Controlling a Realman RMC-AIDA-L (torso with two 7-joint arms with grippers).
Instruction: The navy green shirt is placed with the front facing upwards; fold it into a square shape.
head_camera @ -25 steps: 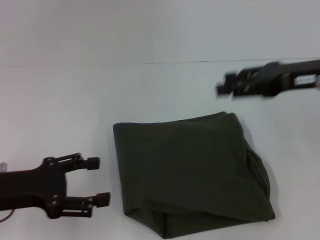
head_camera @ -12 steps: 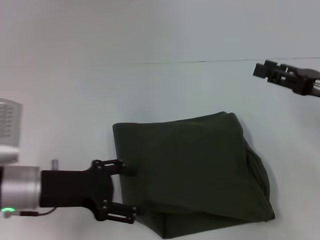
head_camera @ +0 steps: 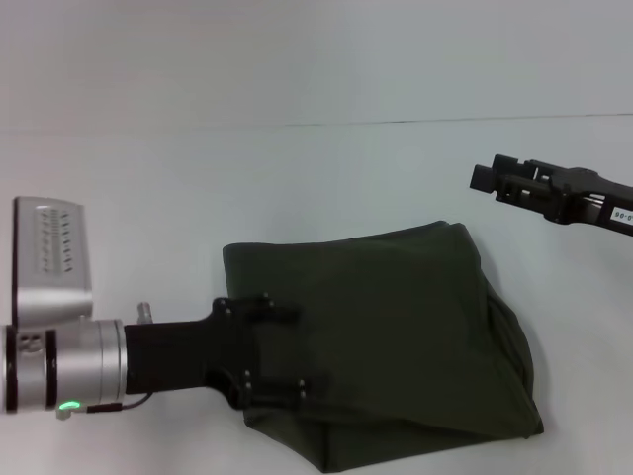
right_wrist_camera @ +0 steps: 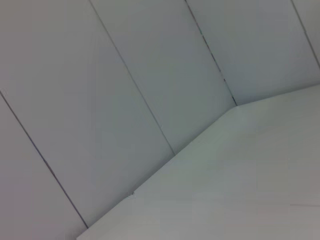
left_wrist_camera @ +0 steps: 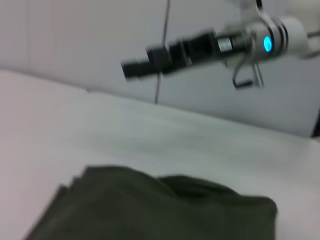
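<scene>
Now the navy green shirt [head_camera: 381,341] lies on the white counter [head_camera: 148,198], folded into a thick, roughly square bundle, a little right of the middle in the head view. Its left edge is straight, while the right side bulges and shows loose folds. No lettering is visible on the cloth. The left tool [head_camera: 282,348] is low over the left part of the shirt, with its two fingers spread apart, one near the upper part of that edge and one near the lower corner; both fingers are over the fabric, but I cannot tell if they press on it, and nothing is gripped between them. The right tool [head_camera: 482,176] is raised above the counter, beyond the upper right corner of the shirt and well apart from it; its fingers are partly open. From the left wrist, the shirt [left_wrist_camera: 160,210] fills the near part and the right tool [left_wrist_camera: 131,69] shows farther off, in front of the wall [left_wrist_camera: 75,40].
</scene>
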